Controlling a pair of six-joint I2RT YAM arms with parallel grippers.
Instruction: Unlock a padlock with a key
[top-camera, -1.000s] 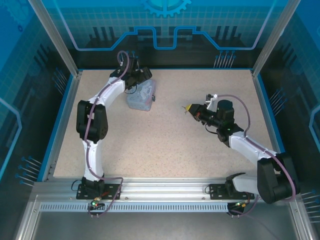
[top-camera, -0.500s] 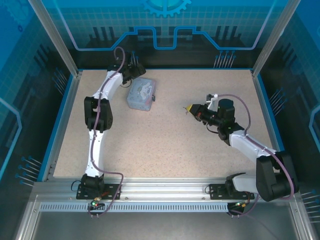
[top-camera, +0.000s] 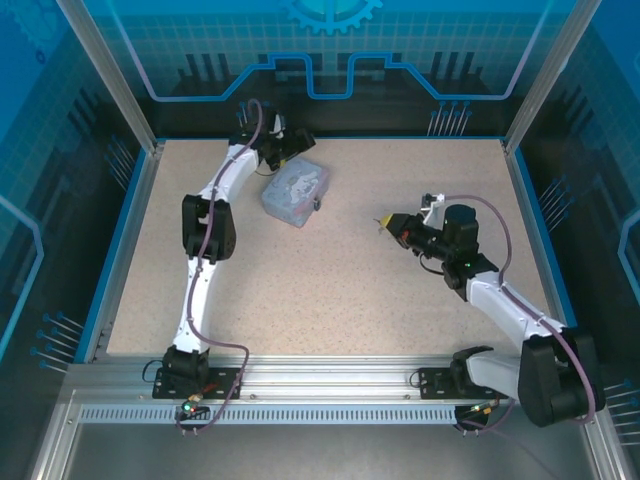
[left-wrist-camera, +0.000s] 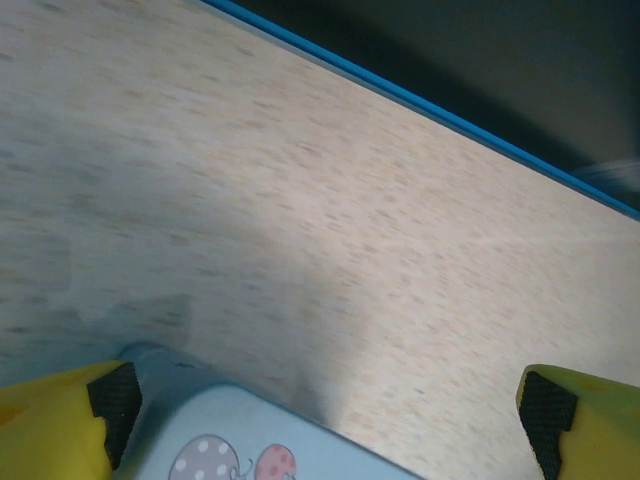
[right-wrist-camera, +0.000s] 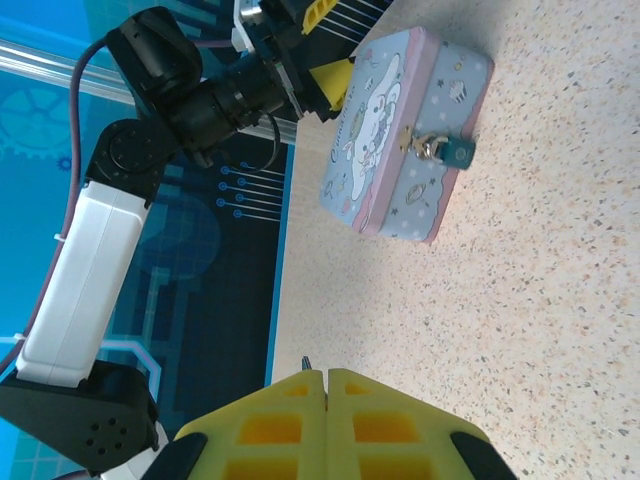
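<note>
A grey-blue patterned box (top-camera: 296, 194) lies at the back of the table, and the tiny padlock (top-camera: 318, 205) hangs on its right side. In the right wrist view the padlock (right-wrist-camera: 438, 150) with its bluish part sits on the clasp of the box (right-wrist-camera: 395, 120). My left gripper (top-camera: 287, 150) is at the box's back edge, open. Its yellow fingers (left-wrist-camera: 55, 425) stand wide apart, with the box lid (left-wrist-camera: 270, 450) low between them. My right gripper (top-camera: 384, 222) is well to the right of the box, shut on the key. The thin tip of the key (right-wrist-camera: 305, 362) sticks out past the closed yellow fingers (right-wrist-camera: 270, 430).
A blue rim (top-camera: 330, 139) and dark walls bound the speckled table (top-camera: 330, 290). The table's back edge (left-wrist-camera: 420, 100) runs just behind my left gripper. Bare tabletop separates the box from my right gripper.
The box still lies flat, now turned and shifted to the right. My left gripper moved right with it. My right gripper drifted slightly right, still holding the key.
</note>
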